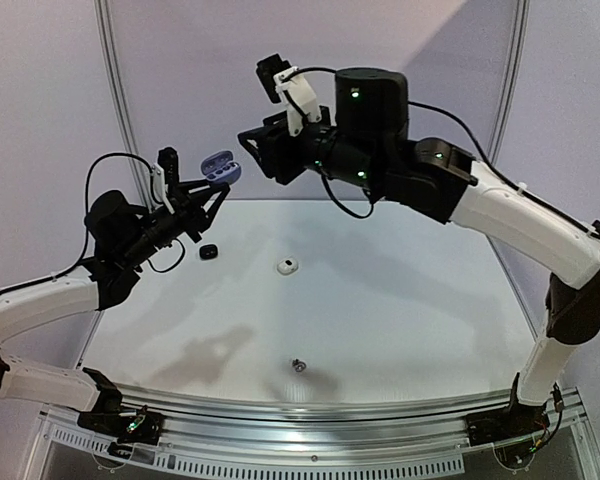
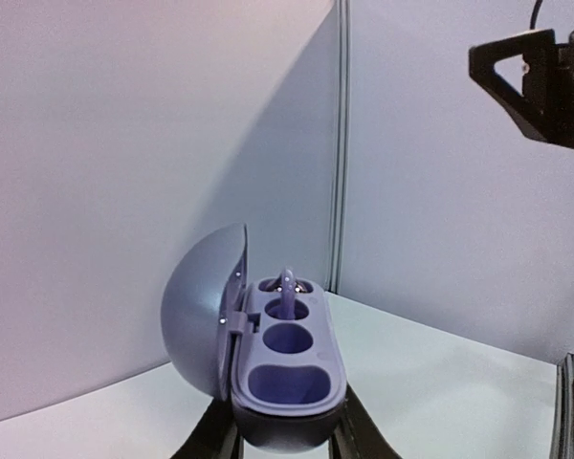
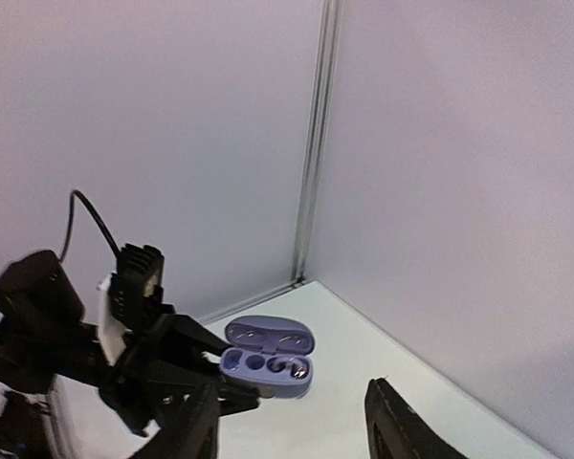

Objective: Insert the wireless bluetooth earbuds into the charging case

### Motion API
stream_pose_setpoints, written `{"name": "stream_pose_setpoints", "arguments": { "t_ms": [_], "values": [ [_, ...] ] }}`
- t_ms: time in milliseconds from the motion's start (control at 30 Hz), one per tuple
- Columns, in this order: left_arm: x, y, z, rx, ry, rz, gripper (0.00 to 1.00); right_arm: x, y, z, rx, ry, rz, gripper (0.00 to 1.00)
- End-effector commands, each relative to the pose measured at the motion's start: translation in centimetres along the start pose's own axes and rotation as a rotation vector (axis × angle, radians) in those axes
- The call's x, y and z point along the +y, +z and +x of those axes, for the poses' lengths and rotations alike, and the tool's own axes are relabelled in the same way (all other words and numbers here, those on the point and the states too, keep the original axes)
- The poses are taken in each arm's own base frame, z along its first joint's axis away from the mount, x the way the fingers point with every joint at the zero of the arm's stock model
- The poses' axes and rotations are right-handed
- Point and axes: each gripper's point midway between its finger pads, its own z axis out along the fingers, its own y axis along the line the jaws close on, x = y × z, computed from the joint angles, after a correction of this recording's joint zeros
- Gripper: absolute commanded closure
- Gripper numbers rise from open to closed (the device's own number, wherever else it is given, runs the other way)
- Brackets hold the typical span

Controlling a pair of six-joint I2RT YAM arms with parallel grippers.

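Tiny, light and likely slippery, one earbud point(image 2: 287, 287) sits in the open charging case point(image 2: 289, 375) clenched aloft by the left pincer point(image 1: 216, 188), the right pincer point(image 1: 255, 152) released beside it, a silvery earbud point(image 1: 299, 365) on the worktop point(image 1: 400, 300) awaiting a gentle pinch across its body.

A smooth white tabletop point(image 1: 400, 300), with a curved silver metal rail point(image 1: 330, 415) running along its near edge, stands enclosed by plain pale lilac-grey wall panels point(image 1: 190, 70) joined by slim vertical silver metal strips point(image 1: 117, 100).
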Motion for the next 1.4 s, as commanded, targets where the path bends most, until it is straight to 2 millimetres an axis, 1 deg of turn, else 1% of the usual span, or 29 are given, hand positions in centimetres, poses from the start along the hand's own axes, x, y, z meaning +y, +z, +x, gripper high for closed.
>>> {"name": "stream_pose_setpoints", "arguments": {
  "t_ms": [0, 67, 100, 167, 200, 233, 267, 367, 500, 600, 667, 733, 767, 800, 833, 867, 900, 933, 967, 1033, 1067, 1133, 1167, 1233, 1300, 1367],
  "values": [
    [0.7, -0.8, 0.4, 0.048, -0.024, -0.042, 1.00, -1.4, -1.1, 7.3, 0.264, 0.245, -0.062, 0.40],
    [0.8, -1.3, 1.0, 0.085, -0.035, -0.051, 1.00, -2.5, -1.8, 11.7, 0.393, 0.331, 0.000, 0.39],
    [0.9, -1.6, 1.3, 0.103, -0.037, -0.057, 1.00, -2.9, -2.2, 14.0, 0.453, 0.344, 0.041, 0.38],
    [1.2, -2.3, 2.2, 0.143, -0.049, -0.070, 1.00, -3.3, -3.4, 18.1, 0.565, 0.405, 0.109, 0.38],
    [1.4, -2.7, 2.7, 0.165, -0.057, -0.079, 1.00, -3.4, -3.9, 20.1, 0.616, 0.429, 0.133, 0.38],
    [1.6, -3.1, 3.2, 0.183, -0.065, -0.086, 1.00, -3.1, -4.6, 22.6, 0.680, 0.467, 0.154, 0.38],
    [1.6, -3.5, 3.7, 0.202, -0.072, -0.088, 1.00, -2.8, -5.1, 24.6, 0.736, 0.486, 0.162, 0.38],
    [1.4, -4.3, 4.7, 0.238, -0.091, -0.080, 1.00, -1.6, -6.3, 29.4, 0.875, 0.570, 0.190, 0.41],
    [0.6, -5.3, 5.7, 0.254, -0.131, -0.058, 1.00, 0.7, -7.1, 33.7, 1.004, 0.595, 0.196, 0.45],
    [0.0, -6.4, 6.7, 0.274, -0.160, -0.043, 1.00, 2.5, -7.4, 36.4, 1.091, 0.598, 0.174, 0.49],
    [-0.3, -7.1, 7.8, 0.306, -0.175, -0.037, 1.00, 3.7, -7.6, 37.5, 1.114, 0.597, 0.138, 0.50],
    [-0.6, -7.7, 8.6, 0.327, -0.175, -0.028, 1.00, 4.8, -7.7, 37.7, 1.113, 0.543, 0.063, 0.52],
    [-0.7, -8.0, 9.1, 0.334, -0.174, -0.022, 1.00, 5.0, -7.8, 37.6, 1.098, 0.486, 0.029, 0.51],
    [-0.9, -8.2, 9.3, 0.332, -0.170, -0.016, 1.00, 5.3, -8.0, 37.5, 1.077, 0.372, -0.039, 0.50],
    [-1.0, -8.3, 9.3, 0.324, -0.166, -0.009, 1.00, 5.4, -8.3, 37.0, 1.041, 0.314, -0.094, 0.49],
    [-1.2, -8.4, 9.4, 0.320, -0.165, 0.000, 1.00, 5.6, -8.6, 37.1, 1.014, 0.241, -0.165, 0.48],
    [-1.4, -8.4, 9.4, 0.314, -0.164, 0.012, 1.00, 6.0, -9.0, 37.1, 0.963, 0.154, -0.257, 0.46],
    [-1.6, -8.5, 9.2, 0.306, -0.159, 0.028, 1.00, 6.5, -9.6, 36.6, 0.920, 0.110, -0.327, 0.45],
    [-2.0, -8.5, 9.0, 0.298, -0.147, 0.052, 1.00, 6.8, -10.1, 36.8, 0.895, 0.043, -0.392, 0.44],
    [-3.3, -8.7, 9.1, 0.283, -0.087, 0.132, 1.00, 6.9, -10.7, 37.2, 0.867, -0.094, -0.478, 0.43],
    [-3.7, -8.9, 9.3, 0.275, -0.051, 0.161, 1.00, 6.8, -10.8, 37.8, 0.875, -0.149, -0.512, 0.44],
    [-4.0, -9.1, 9.9, 0.257, 0.010, 0.195, 1.00, 6.3, -10.5, 38.7, 0.904, -0.219, -0.557, 0.44],
    [-4.1, -9.1, 10.0, 0.249, 0.029, 0.204, 1.00, 6.2, -10.3, 39.9, 0.940, -0.231, -0.574, 0.46],
    [-4.4, -9.1, 10.1, 0.234, 0.050, 0.225, 1.00, 6.0, -9.9, 40.9, 0.969, -0.262, -0.603, 0.48],
    [-4.8, -9.3, 10.1, 0.215, 0.090, 0.254, 1.00, 6.1, -9.7, 41.7, 0.958, -0.308, -0.640, 0.48],
    [-4.9, -9.4, 10.0, 0.199, 0.112, 0.257, 1.00, 6.2, -9.6, 42.0, 0.931, -0.336, -0.666, 0.48]
  ]
}}
